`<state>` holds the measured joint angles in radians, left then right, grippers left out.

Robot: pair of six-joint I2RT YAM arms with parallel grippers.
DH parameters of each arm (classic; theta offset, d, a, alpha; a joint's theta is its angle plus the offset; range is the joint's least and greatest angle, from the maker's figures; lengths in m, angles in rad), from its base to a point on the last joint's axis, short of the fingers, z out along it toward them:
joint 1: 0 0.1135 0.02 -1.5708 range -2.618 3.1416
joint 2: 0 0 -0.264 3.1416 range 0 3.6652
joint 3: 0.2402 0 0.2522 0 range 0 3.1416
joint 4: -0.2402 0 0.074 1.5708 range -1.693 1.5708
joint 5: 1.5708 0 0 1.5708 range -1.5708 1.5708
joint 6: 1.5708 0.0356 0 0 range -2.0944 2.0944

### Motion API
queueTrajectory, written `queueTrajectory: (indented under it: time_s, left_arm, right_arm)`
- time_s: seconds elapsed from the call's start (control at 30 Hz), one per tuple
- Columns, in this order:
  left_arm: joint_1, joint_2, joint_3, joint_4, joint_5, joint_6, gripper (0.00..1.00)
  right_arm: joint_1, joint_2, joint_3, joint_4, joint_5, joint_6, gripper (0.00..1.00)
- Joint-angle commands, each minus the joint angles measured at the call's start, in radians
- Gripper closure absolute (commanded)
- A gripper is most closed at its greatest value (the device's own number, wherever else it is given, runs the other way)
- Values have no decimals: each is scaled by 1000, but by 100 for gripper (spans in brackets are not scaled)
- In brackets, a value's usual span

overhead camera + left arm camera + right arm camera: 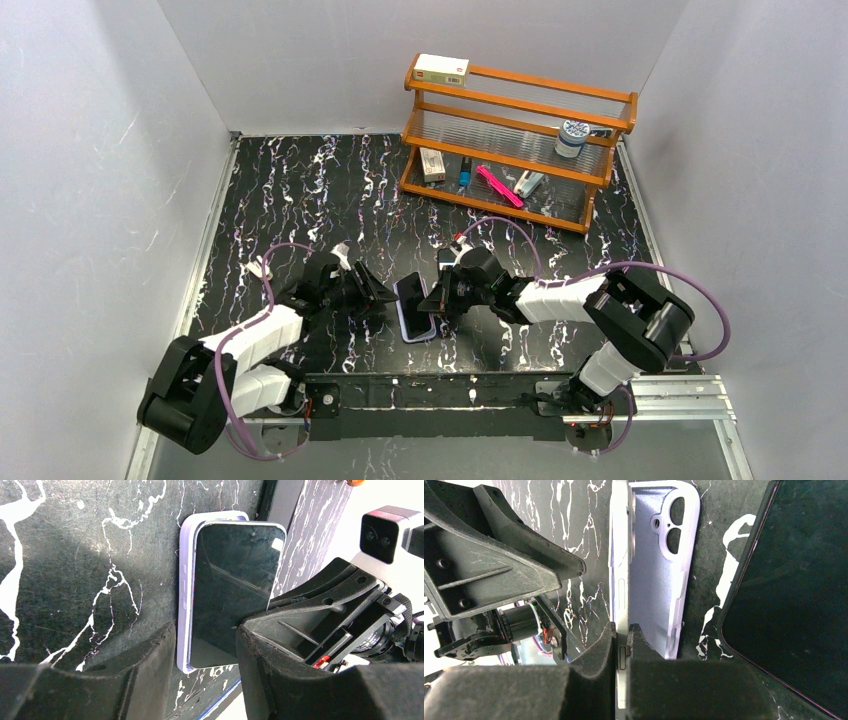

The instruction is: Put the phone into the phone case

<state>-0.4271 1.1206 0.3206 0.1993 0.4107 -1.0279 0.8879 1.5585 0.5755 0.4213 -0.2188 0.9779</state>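
Note:
The lavender phone case (184, 590) lies open side up on the black marbled table, also in the top view (421, 333). A black phone (232, 590) leans into it, one long edge in the case's side wall and the other raised. My right gripper (623, 630) is shut on the phone's silver side edge (622, 595), with the case's bare interior (654, 590) beside it. My left gripper (205, 630) is open, its fingers (150, 670) straddling the near end of case and phone. In the top view both grippers, left (378, 293) and right (432, 300), flank the phone (410, 293).
A second black phone (794, 595) lies flat on the table just right of the case. An orange wooden rack (515, 145) with small items stands at the back right. White walls close in the table on three sides.

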Motion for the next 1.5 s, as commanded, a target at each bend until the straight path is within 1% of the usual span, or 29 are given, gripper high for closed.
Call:
queueTrajectory:
  time_s: [0.0,0.27,0.57,0.77,0.9,1.07,1.17,1.23,1.37,1.47]
  left_arm:
    - [5,3,-32,50,14,-2,55]
    - [4,60,-80,152,44,-28,60]
    - [0,112,-97,184,44,-23,71]
    - [-15,131,-110,239,50,-51,74]
    - [-24,130,-109,242,44,-51,75]
    - [-25,133,-103,243,41,-53,75]
    - [-25,130,-99,244,35,-53,76]
    - [-26,126,-97,244,31,-53,77]
    - [-25,131,-87,243,30,-57,77]
    - [-25,135,-82,238,33,-58,77]
  right_arm:
    - [6,20,14,13,22,39,99]
    - [7,62,-19,87,12,58,99]
    - [8,107,-35,128,10,105,99]
    - [9,140,-48,168,-8,140,99]
    - [9,158,-40,153,-11,129,98]
    - [9,109,-9,26,21,103,83]
    - [9,91,36,-52,16,40,76]
    - [10,77,60,-109,27,22,72]
    - [9,34,71,-160,46,9,64]
    - [9,15,98,-234,64,-8,58]
